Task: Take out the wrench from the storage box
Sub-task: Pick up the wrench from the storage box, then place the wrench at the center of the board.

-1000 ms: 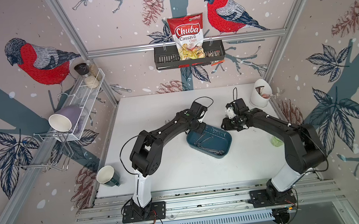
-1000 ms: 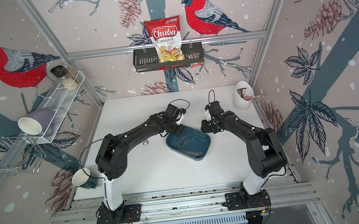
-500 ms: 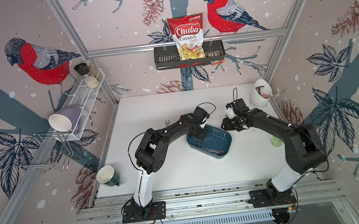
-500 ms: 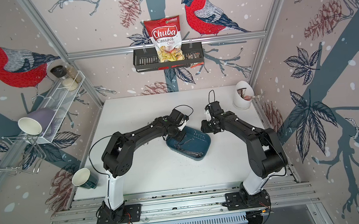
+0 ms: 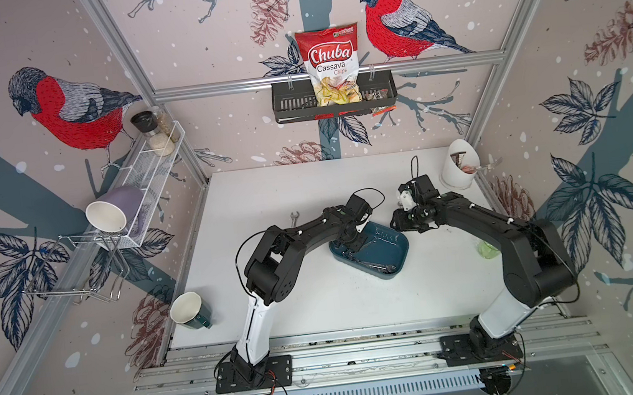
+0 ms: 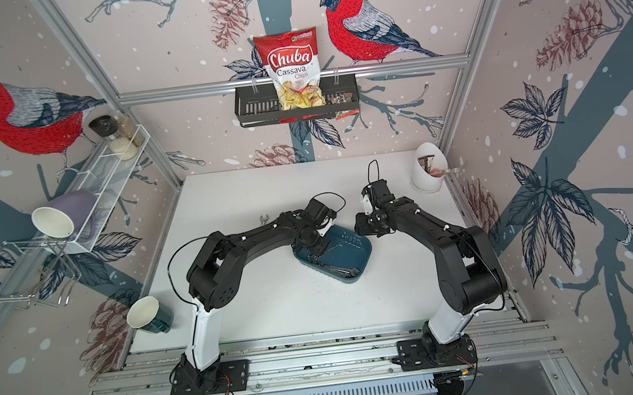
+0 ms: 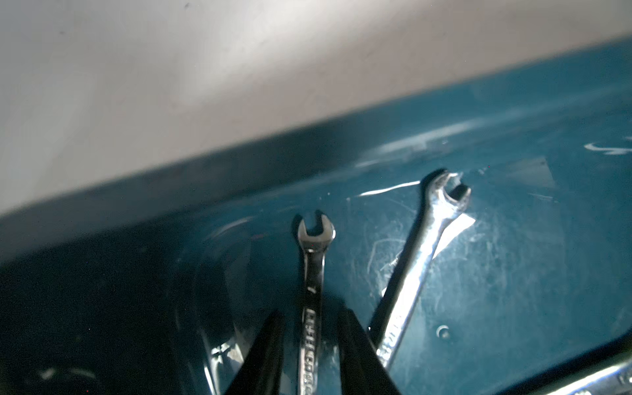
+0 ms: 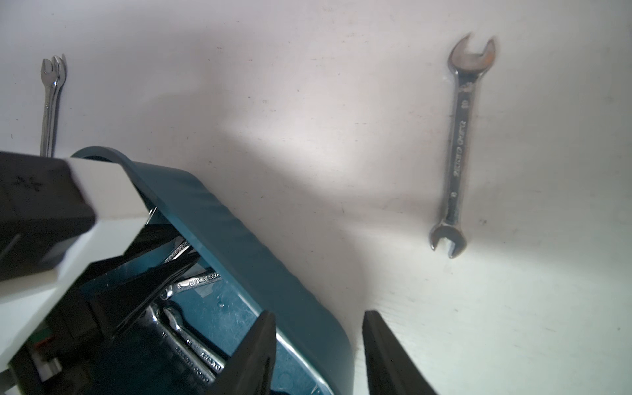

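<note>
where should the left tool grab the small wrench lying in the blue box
Grip the small wrench by its straight shank, just behind the open-ended head, coming down from above into the blue box. It lies flat on the floor, so only its narrow edges offer a pinch. The left tool already straddles the shank, open; the shinier wrench alongside leaves little room.
</note>
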Motion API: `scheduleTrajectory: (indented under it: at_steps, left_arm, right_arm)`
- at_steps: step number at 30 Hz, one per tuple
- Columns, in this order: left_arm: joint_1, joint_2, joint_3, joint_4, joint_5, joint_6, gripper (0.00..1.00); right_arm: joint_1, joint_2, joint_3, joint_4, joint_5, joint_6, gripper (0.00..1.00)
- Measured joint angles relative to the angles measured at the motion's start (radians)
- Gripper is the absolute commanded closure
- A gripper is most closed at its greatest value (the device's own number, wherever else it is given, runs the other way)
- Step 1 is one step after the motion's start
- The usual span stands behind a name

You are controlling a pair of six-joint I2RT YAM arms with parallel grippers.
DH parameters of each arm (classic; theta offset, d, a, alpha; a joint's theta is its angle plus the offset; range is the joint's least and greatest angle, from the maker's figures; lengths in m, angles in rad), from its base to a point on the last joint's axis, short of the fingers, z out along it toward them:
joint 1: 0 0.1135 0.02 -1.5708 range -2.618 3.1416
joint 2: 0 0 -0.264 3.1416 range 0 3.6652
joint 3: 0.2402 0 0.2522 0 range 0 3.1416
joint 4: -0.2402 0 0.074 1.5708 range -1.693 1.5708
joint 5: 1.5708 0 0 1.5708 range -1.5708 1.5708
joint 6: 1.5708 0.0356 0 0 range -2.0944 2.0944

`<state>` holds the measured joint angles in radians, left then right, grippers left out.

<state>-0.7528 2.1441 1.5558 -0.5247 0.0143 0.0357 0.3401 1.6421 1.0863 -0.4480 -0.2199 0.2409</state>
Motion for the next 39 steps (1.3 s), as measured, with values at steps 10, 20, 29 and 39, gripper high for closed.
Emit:
scheduleTrajectory:
  at_steps: [10,20,29,39]
  left_arm:
    - [0.0,0.019,0.042,-0.01,-0.011,0.009,0.96]
    - [0.02,-0.035,0.105,-0.072,0.008,-0.003,0.96]
    - [0.076,-0.125,0.171,-0.121,0.008,-0.01,0.95]
    - [0.217,-0.184,0.072,-0.121,-0.052,-0.024,0.95]
  right_arm:
    - [0.0,-0.006,0.0,0.001,0.0,0.0,0.53]
    - [0.0,-0.016,0.003,0.001,0.0,0.0,0.53]
    - [0.0,-0.018,0.004,0.001,0.0,0.0,0.53]
    - [0.002,-0.02,0.004,0.001,-0.011,0.0,0.53]
